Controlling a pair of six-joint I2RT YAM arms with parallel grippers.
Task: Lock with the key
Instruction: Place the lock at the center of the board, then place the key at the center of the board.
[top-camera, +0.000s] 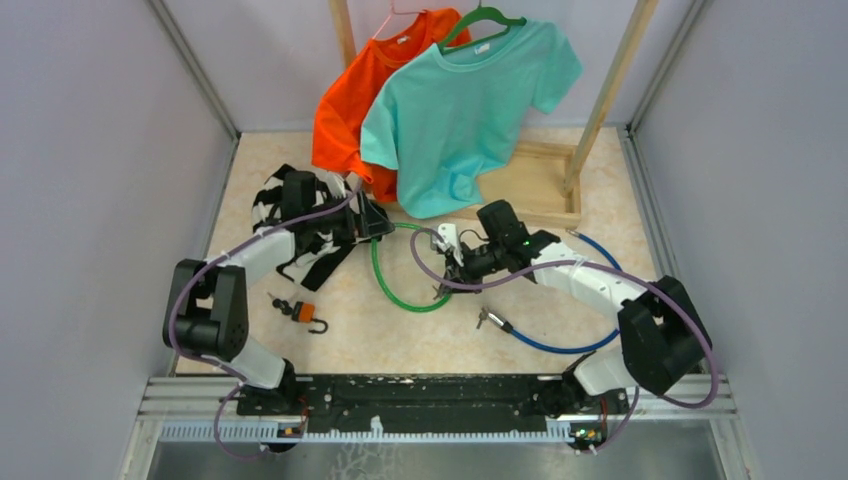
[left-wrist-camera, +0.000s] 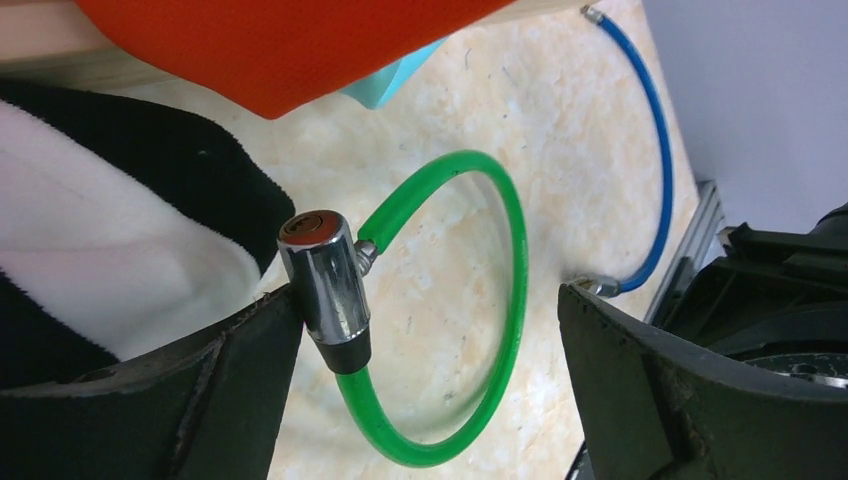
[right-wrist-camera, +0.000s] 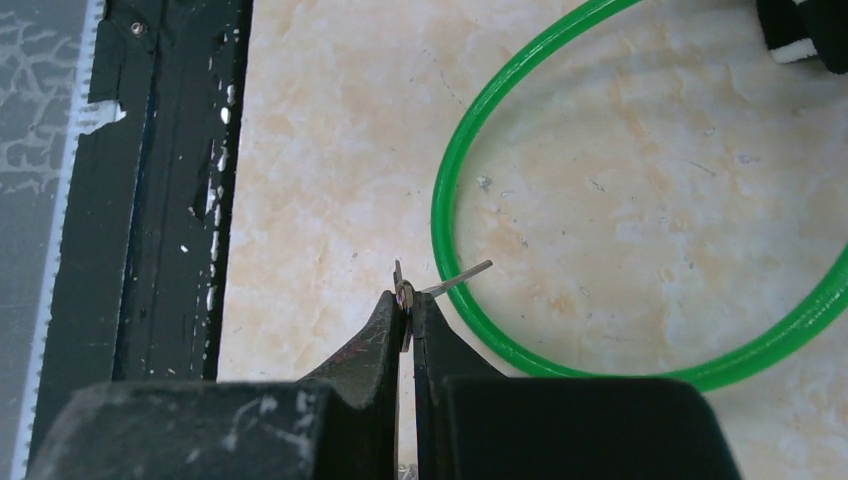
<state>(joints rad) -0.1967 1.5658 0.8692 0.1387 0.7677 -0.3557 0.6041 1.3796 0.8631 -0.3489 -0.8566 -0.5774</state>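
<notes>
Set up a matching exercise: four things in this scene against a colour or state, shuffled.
Things:
1. left claw
2. right claw
3. cable lock
4. small padlock

Colour or state:
A. orange
B. open
C. green
D. shut on the key

Pairs: 1-B, 2-D, 3-C, 4-A.

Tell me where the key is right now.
In the right wrist view, the key is pinched in the right claw, its blade pointing at the loop of the green cable lock beside it.
</notes>
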